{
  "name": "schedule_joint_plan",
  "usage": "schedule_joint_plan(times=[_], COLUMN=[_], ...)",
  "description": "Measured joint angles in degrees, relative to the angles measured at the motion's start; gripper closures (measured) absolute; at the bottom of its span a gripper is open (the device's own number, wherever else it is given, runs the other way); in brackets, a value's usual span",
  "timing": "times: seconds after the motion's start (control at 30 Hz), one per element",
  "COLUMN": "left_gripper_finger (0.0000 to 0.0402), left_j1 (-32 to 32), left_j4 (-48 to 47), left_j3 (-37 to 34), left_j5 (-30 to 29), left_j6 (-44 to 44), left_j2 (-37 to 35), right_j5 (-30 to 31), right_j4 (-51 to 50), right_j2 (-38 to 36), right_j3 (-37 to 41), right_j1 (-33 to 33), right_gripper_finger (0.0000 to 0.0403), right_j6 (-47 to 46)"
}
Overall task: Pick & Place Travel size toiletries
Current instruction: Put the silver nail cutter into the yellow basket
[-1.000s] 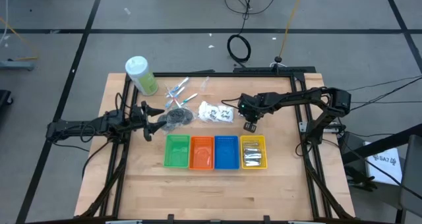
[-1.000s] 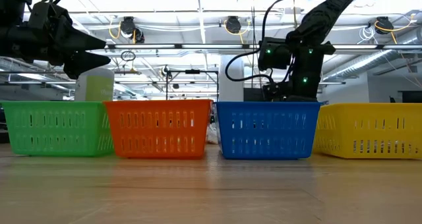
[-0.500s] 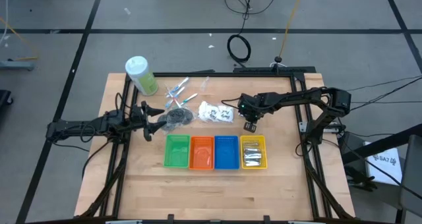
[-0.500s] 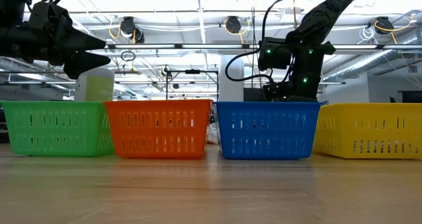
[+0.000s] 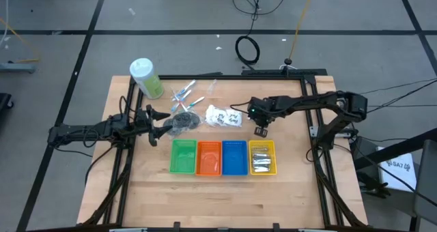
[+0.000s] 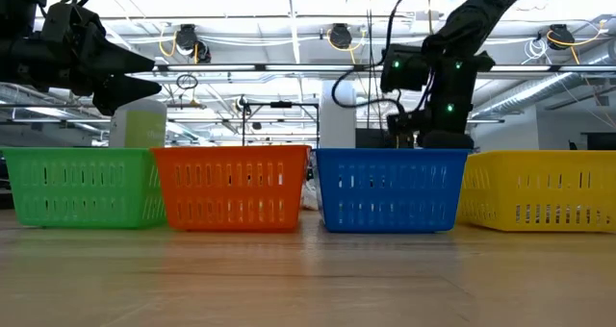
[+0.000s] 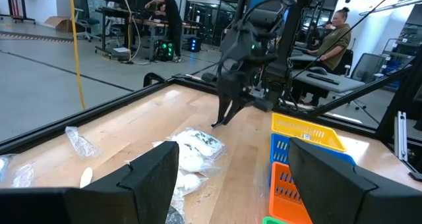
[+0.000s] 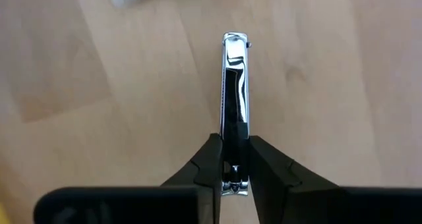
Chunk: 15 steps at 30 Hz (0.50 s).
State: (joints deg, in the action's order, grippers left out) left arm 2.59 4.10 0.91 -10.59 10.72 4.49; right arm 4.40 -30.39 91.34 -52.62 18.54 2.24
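My right gripper (image 8: pixel 235 165) is shut on a narrow shiny silver item (image 8: pixel 235 85). In the high view it (image 5: pixel 260 130) stands over bare wood, between the white packets (image 5: pixel 224 116) and the yellow bin (image 5: pixel 262 145). My left gripper (image 5: pixel 160 126) waits open beside the dark clear pouch (image 5: pixel 183 121) lying flat on the table. Thin sticks (image 5: pixel 186 94) lie farther back. Shiny silver nail clippers rest inside the yellow bin. The low view hides my right fingertips behind the blue bin (image 6: pixel 390 188). My right gripper pinches the silver item by one end (image 8: pixel 235 141) between its two fingers (image 8: pixel 211 161), and the fingers lie along it. The fingers point down at the table. The rest of the item sticks out past the fingertips. Whether its far end touches the wood, I cannot tell.
Green (image 5: pixel 183 157), orange (image 5: pixel 209 158) and blue (image 5: pixel 234 158) bins stand in a row with the yellow one near the table's middle. A large pale-green bottle (image 5: pixel 146 78) lies at the far left corner. Bare wood lies in front of the bins. People show in the room beyond.
My right arm has shifted a little toward the table's right, still shut on the silver item. Nothing else has moved.
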Motion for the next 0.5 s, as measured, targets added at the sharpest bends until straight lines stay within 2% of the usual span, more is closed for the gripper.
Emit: schedule_joint_plan(times=[0.3,0.5], left_gripper_finger=[0.0121,0.0121], left_j1=[0.0,0.0], left_j4=[0.0,0.0], left_j3=[0.0,0.0], left_j5=[0.0,0.0], left_j6=[0.0,0.0], left_j2=[0.0,0.0], right_j5=[0.0,0.0], right_j4=[-0.8,-1.2], right_j2=[-9.0,-10.7], right_j3=[0.0,0.0], right_j1=[0.0,-0.1], right_gripper_finger=[0.0361,0.0361], right_j6=[-0.7,-1.1])
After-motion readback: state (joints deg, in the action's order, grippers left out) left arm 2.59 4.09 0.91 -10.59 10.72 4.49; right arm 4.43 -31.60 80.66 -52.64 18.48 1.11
